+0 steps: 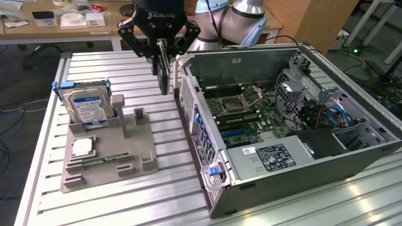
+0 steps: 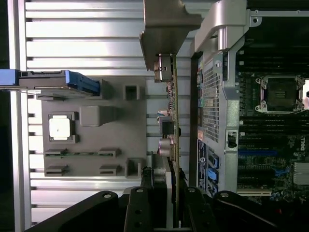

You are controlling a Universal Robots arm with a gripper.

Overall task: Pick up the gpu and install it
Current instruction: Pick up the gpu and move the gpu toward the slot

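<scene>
**Fig.** Gripper (image 1: 162,57) pinching the gpu (image 1: 164,77), card lifted clear of the slatted table (image 1: 125,202).

Fingers were clamped on the card's upper edge. The card hung vertical and edge-on btwn the grey fixture (image 1: 107,141) & the open PC case (image 1: 283,122), just beside the case's rear panel, touching neither. In the wrist view its metal bracket (image 2: 164,29) sat at the end far from the fingers. Hard drive (image 1: 88,106) stood upright in the fixture; motherboard (image 1: 251,113) lay exposed inside the case.
</scene>
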